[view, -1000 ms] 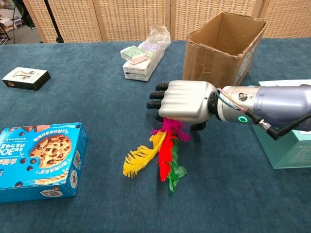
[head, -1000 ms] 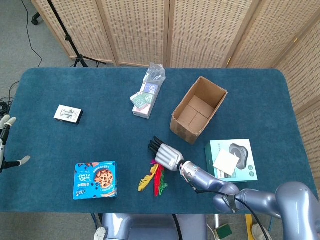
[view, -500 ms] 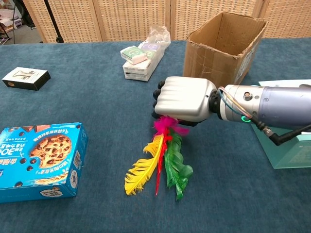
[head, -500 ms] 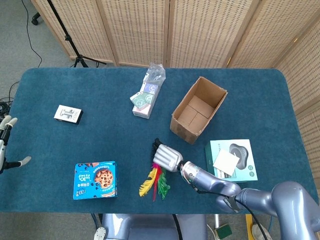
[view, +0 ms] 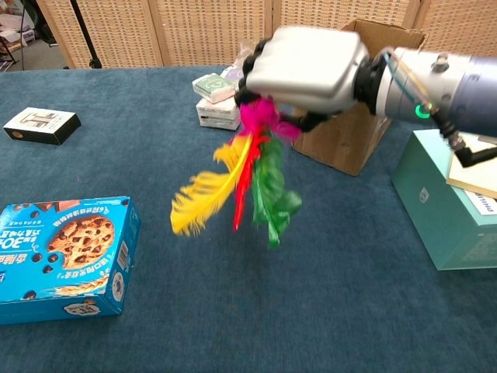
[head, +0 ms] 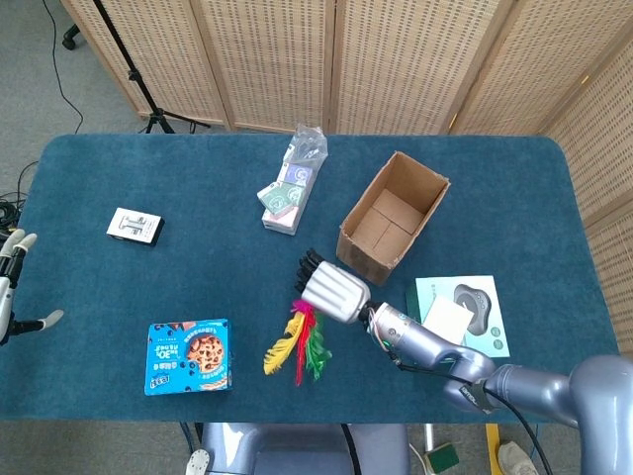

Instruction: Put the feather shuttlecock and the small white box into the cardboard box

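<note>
A: Feather shuttlecock [view: 241, 175] — where is it?

B: Off the table [head: 148, 178], gripped at its pink top by the right hand [view: 307, 66], fingers curled tight round it. Its feathers hang down.

A: What lies around?

B: The open cardboard box [head: 394, 216] sits just behind the hand. A cookie box [head: 189, 355], a packet bundle [head: 290, 188] and a teal carton [head: 460, 317] lie nearby. The small white box [head: 135, 227] is far left.

A: And the other hand?

B: Only the head view shows the left hand [head: 12, 287], at the table's edge, fingers apart.
</note>
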